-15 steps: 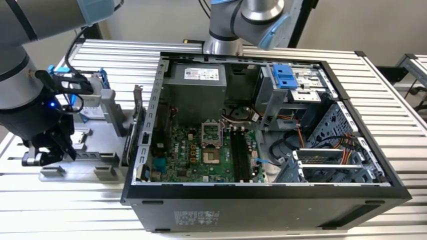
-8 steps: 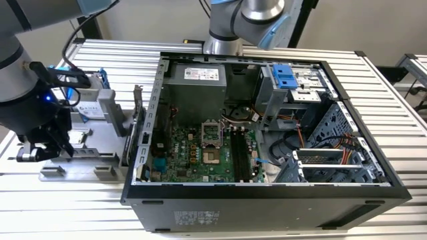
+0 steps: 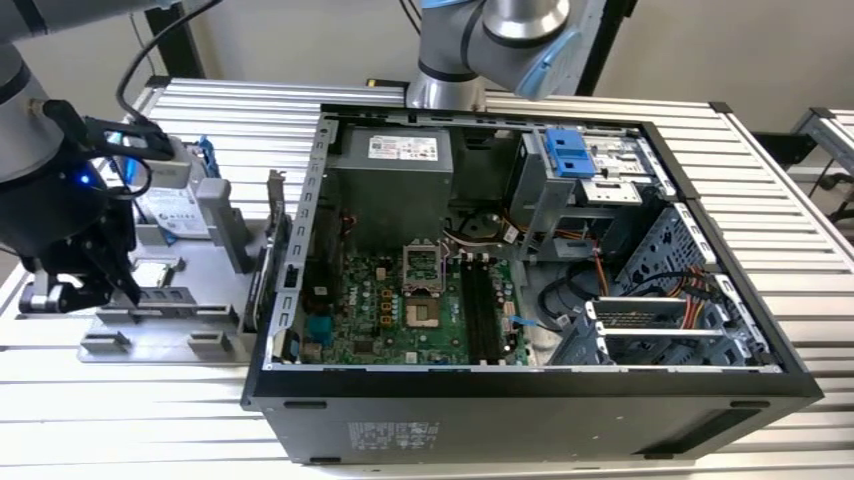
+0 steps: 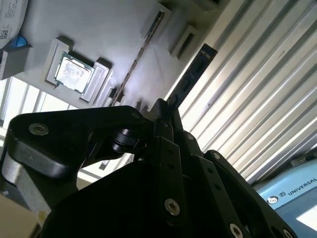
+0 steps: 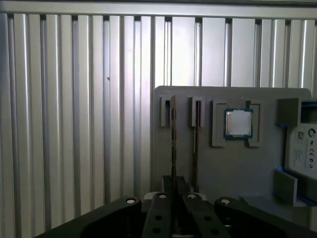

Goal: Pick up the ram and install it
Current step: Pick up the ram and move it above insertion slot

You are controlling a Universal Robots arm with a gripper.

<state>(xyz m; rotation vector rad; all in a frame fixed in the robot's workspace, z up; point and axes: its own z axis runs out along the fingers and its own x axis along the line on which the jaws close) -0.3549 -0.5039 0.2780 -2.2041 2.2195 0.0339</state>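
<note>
Jaws look clenched on one end of the ram [image 5: 173, 139], held on edge above the grey holder [image 5: 233, 173] on the desk [image 5: 74, 124]; so off-centre a grip could tilt and jam it.

Print noted, little of it legible to you:
- White label [image 3: 403, 148] on the power supply, small dark print.
- Label [image 3: 174, 212] on the hard drive; same label [image 5: 303, 151] in the first wrist view.
- Sticker [image 3: 394, 436] on the computer case's outer wall.
- Lettering on the arm's blue cap [image 4: 292, 196].
</note>
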